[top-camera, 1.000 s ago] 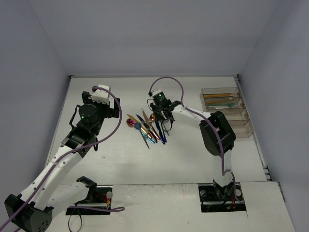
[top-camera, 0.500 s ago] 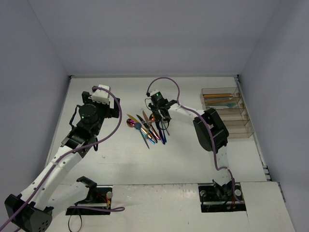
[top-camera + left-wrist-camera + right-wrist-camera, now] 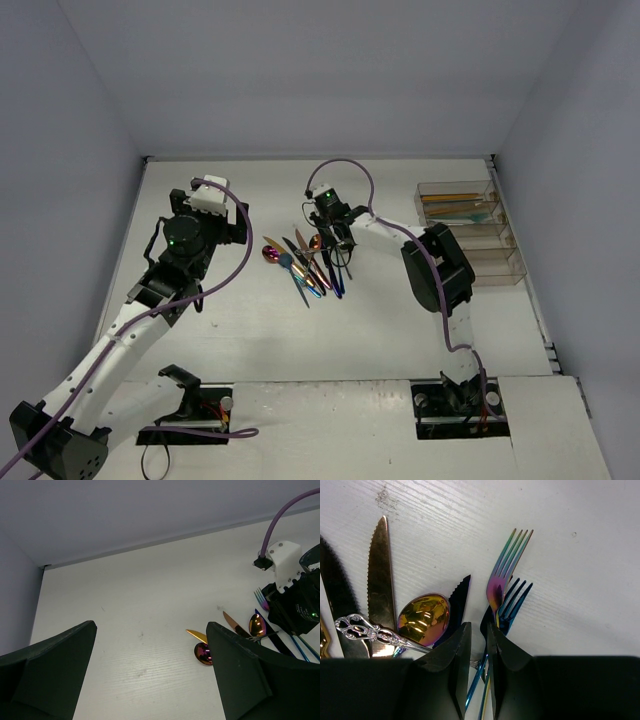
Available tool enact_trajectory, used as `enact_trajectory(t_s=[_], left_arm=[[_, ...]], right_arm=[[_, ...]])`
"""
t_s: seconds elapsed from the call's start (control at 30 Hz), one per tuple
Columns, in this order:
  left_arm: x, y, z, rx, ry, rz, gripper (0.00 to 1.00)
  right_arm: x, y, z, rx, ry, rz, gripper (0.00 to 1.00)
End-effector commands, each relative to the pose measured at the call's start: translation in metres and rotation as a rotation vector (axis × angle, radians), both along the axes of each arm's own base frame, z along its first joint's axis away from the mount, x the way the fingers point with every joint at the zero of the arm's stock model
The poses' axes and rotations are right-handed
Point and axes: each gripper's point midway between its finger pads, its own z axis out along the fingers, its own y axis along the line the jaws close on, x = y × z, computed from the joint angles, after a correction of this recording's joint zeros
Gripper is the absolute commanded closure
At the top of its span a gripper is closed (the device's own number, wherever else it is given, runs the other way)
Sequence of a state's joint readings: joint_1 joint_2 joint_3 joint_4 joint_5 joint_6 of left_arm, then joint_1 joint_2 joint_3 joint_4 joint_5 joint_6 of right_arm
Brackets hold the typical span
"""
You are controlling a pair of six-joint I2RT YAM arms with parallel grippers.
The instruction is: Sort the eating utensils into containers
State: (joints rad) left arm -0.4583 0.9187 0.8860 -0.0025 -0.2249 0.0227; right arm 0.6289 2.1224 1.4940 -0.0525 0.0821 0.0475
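The eating utensils (image 3: 306, 262) lie in a fanned pile at the table's middle. My right gripper (image 3: 337, 243) is down on the pile's right side. In the right wrist view its fingers (image 3: 479, 630) are nearly together around the handles of a blue fork (image 3: 513, 604) and an iridescent fork (image 3: 503, 574). A gold spoon (image 3: 424, 619) and a gold knife (image 3: 381, 580) lie to their left. My left gripper (image 3: 238, 222) is open and empty, left of the pile. The containers (image 3: 470, 238) stand at the right; the farthest tray holds gold and teal utensils (image 3: 455, 206).
In the left wrist view a magenta spoon (image 3: 202, 653) and a copper knife (image 3: 232, 623) lie beside my right gripper's black head (image 3: 295, 610). A silver ornate handle (image 3: 365, 630) crosses the gold spoon. Grey walls close the table's back and sides.
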Motion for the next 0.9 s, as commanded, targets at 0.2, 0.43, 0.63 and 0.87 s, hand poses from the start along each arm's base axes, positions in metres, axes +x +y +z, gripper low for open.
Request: enact_trajectory(t_s=[0.2,0.43,0.63,0.87], left_arm=[[0.004,-0.007,0.035,-0.057,-0.088,-0.015,0.1],[0.004,-0.007,0.035,-0.057,-0.087,-0.016,0.1],[0.004,-0.007,0.035,-0.057,-0.088,-0.013,0.1],[0.003,-0.006,0.035,-0.057,-0.089,-0.012,0.1]], right_arm=[[0.011,-0.005,0.065,0.047,-0.133,-0.015,0.83],[0.016,-0.008,0.062,0.039,-0.132,-0.032,0.83],[0.018,-0.01,0.043,0.037,-0.094,-0.035,0.83],[0.018,-0.014,0.03,0.033,-0.063,-0.035,0.83]])
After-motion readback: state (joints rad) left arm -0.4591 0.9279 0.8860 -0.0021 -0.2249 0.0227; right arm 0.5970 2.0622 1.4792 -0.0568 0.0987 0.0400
